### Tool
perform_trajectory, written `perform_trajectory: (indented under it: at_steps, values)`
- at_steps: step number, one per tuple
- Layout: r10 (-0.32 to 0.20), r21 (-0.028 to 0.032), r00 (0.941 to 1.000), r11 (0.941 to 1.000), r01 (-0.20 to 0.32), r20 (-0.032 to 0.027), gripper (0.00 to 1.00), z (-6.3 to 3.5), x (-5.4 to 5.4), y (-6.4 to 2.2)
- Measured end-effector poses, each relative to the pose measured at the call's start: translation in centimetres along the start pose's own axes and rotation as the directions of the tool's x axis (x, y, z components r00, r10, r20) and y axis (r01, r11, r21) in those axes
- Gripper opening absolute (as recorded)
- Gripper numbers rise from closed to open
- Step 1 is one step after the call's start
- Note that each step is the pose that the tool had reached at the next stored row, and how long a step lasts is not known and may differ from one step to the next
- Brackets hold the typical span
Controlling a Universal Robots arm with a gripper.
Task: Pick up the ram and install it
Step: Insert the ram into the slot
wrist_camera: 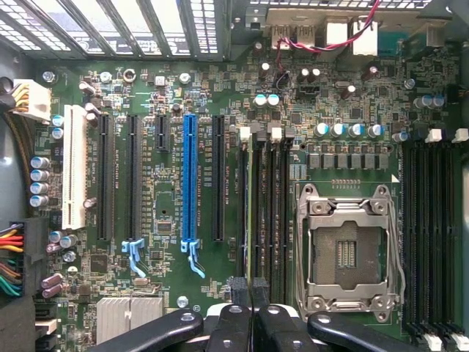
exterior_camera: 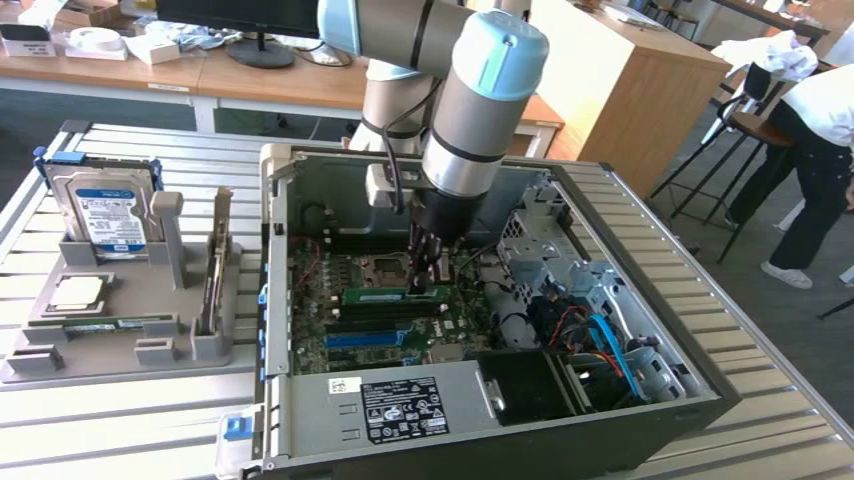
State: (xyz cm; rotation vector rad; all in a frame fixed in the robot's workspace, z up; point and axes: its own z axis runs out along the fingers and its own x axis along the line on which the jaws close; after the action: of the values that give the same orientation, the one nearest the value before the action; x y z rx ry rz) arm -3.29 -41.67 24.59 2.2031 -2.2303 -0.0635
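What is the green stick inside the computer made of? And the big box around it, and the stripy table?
The ram: green circuit board, probably a stiff fibreglass-like plastic, matt, going by its flat green face. The computer case: looks like thin sheet metal, pale grey with a dull shine and folded edges. The table: likely aluminium, given its silvery grooved slats.

Board porn, basically: the motherboard [wrist_camera: 170,202] is showing deep green, with one expansion slot [wrist_camera: 190,180] glowing bright blue beside a white slot [wrist_camera: 73,167] and rows of black ones. The CPU socket [wrist_camera: 350,249] is gleaming silver. The ram [exterior_camera: 387,294] is going green too. The arm [exterior_camera: 467,130] is rocking silver-grey with pale blue caps, the gripper [exterior_camera: 430,286] is looking all black, and the hard drive [exterior_camera: 110,215] is wearing a blue-and-white label.
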Motion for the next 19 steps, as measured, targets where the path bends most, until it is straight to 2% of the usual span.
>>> perform_trajectory:
  at_steps: [19]
  values:
    - [0.0, 0.0004, 1.0, 1.0, 0.0, 0.0004, 0.11, 0.27, 0.11, -0.02]
